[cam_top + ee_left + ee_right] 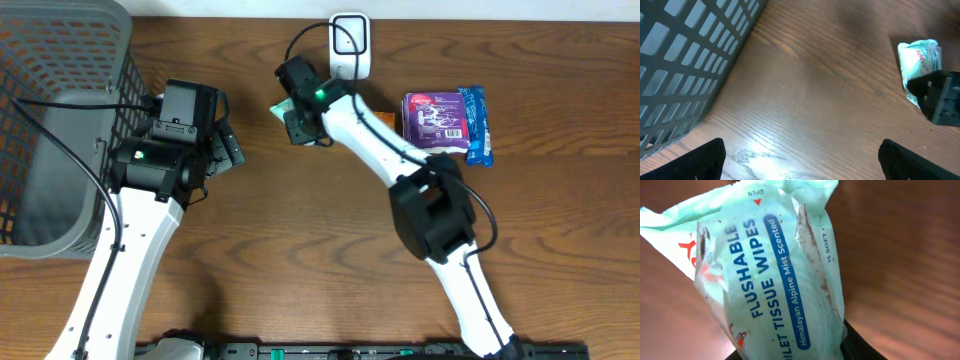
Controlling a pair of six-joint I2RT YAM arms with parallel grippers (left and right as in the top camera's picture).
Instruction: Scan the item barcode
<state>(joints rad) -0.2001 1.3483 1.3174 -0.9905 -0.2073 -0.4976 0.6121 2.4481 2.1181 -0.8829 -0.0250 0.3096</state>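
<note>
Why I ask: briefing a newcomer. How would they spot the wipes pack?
Find the white scanner at the table's far edge. Just left and nearer, the right tool pinches the wipes pack. It alone is mint green, unlike the purple packet and blue packet.

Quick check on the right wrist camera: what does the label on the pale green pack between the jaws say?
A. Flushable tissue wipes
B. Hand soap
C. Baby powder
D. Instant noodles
A: the pale green pack carries large blue lettering that reads FLUSHABLE TISSUE WIPES, beside a blue strip that reads Himalayan Alpine Mist Scented.
</note>
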